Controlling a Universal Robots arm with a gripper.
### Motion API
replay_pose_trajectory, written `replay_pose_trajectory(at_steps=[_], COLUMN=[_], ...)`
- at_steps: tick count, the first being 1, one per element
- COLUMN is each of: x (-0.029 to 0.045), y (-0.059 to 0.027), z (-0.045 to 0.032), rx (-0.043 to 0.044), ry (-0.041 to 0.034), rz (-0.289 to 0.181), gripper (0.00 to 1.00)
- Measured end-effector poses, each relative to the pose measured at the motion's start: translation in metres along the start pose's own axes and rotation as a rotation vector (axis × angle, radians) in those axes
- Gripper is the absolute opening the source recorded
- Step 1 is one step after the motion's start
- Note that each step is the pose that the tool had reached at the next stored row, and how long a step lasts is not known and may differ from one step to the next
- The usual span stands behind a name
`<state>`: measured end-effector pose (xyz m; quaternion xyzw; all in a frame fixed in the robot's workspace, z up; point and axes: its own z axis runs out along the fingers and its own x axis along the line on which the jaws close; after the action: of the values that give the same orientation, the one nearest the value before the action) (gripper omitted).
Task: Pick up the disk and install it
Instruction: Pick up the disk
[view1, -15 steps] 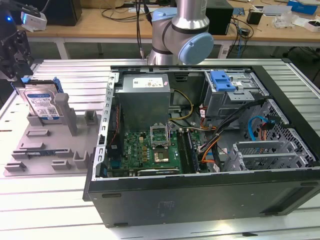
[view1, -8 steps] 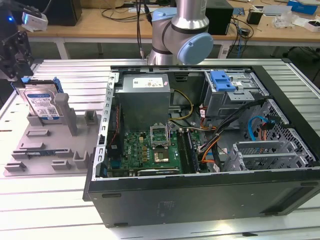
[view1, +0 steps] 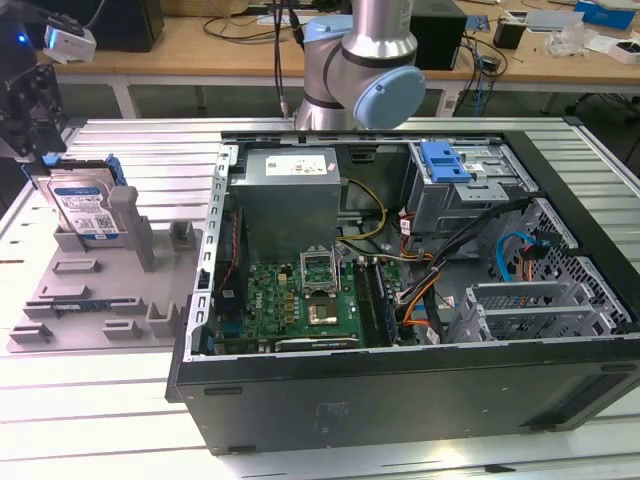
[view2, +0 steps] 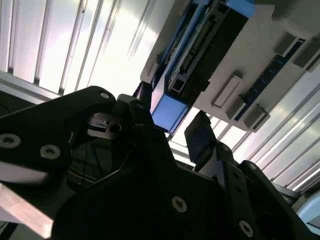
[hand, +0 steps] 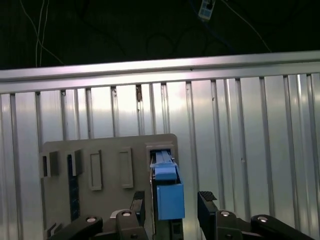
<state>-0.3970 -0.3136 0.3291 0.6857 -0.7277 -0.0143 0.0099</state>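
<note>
**Gripper (view1: 38, 148) poised over the disk (view1: 85, 205); fingers spread, nothing gripped.**

In the exterior view the disk stands on edge in a grey fixture (view1: 100, 300), at ten o'clock from the open computer case (view1: 400, 395). It is upright, so its blue carrier end faces the jaws. In both wrist views the fingers (hand: 207, 201) straddle that end with gaps either side. Judged aligned for a pinch.
</note>
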Motion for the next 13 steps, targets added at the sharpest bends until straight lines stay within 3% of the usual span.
replay_pose_trajectory(at_steps=[3,13], x=[0.0001,0.0004], y=[0.0006,0.0005], z=[0.0000,0.0009], rx=[0.0000,0.0001], ry=[0.0093,0.0100], rz=[-0.029,-0.032], gripper=[0.54,0.54])
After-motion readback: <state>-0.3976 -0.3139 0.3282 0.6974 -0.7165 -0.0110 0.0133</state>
